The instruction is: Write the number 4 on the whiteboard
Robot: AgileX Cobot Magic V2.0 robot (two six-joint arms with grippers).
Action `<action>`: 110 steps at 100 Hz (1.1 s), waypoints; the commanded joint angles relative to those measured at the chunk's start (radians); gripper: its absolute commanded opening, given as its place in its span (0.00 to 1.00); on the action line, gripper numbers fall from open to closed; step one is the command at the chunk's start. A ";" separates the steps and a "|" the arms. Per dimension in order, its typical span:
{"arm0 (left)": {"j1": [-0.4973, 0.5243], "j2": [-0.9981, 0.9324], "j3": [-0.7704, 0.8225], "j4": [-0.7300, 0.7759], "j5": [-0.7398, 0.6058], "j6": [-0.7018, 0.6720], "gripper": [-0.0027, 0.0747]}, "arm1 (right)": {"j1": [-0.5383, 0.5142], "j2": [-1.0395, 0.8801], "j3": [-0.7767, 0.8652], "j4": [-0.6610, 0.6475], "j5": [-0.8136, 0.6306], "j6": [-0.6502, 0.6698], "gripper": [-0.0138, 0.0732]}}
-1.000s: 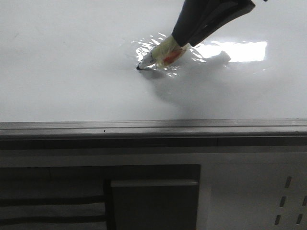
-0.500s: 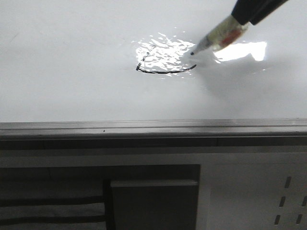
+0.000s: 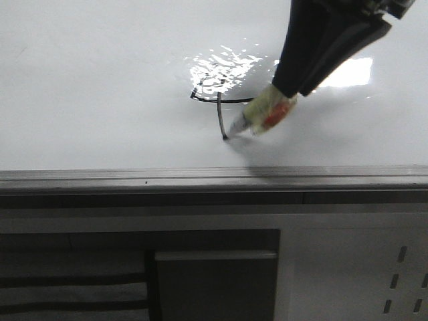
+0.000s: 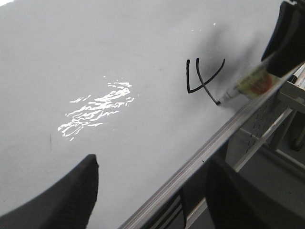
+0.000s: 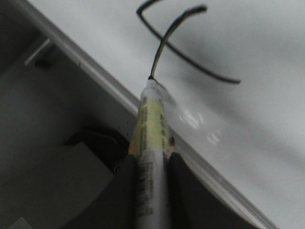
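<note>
Vertical stem is new: half a second back only the hook and long horizontal line were on the whiteboard (image 3: 100, 80). Now the marker (image 3: 262, 115) tip sits at the stem's lower end, so the number 4 (image 3: 217, 100) looks basically complete; likely just lift-off left. Right end effector (image 5: 151, 164) clamped on the marker barrel. Left end effector (image 4: 147, 191) spread wide, holding nothing, well apart from the figure. The figure lies near the whiteboard's grey edge rail (image 3: 214, 177). Count: one marker, one figure, one board, two end effectors.
</note>
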 commanded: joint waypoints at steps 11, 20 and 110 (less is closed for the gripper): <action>0.002 0.016 -0.032 -0.044 -0.028 0.028 0.60 | 0.031 -0.104 -0.066 -0.031 -0.064 -0.055 0.14; -0.012 0.057 -0.063 -0.065 0.040 0.063 0.60 | 0.053 -0.157 -0.076 -0.029 -0.040 -0.156 0.14; -0.468 0.677 -0.425 -0.176 0.017 0.421 0.60 | 0.120 -0.258 -0.076 -0.024 0.084 -0.510 0.14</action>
